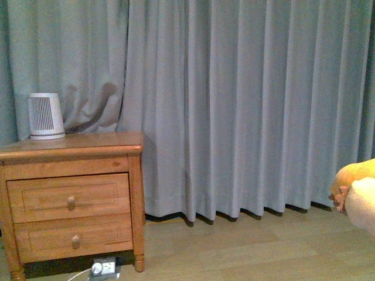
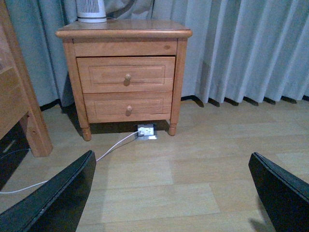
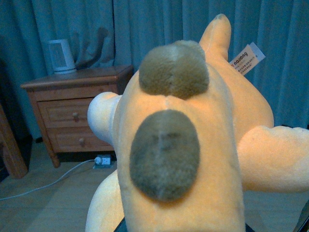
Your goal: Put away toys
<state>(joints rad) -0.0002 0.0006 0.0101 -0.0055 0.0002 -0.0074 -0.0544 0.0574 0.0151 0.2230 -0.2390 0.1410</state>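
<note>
A broad stretch of bare wooden floor [image 2: 193,164] is left open in front of the curtain [image 1: 246,105]. Nothing but floor is seen between the wide-spread fingers [image 2: 53,198] of the left hand [image 2: 171,157]. The left side is taken up by a nightstand [image 1: 70,193], with a small white heater [image 1: 47,116] stood near the back edge of its top. A power strip [image 2: 146,131] is laid under its front edge, and a white cable [image 2: 111,147] is run from there across the floor past a wooden bed leg [image 2: 36,125]. The right side is blocked by a plush toy [image 1: 357,187], seen clear of the floor.
</note>
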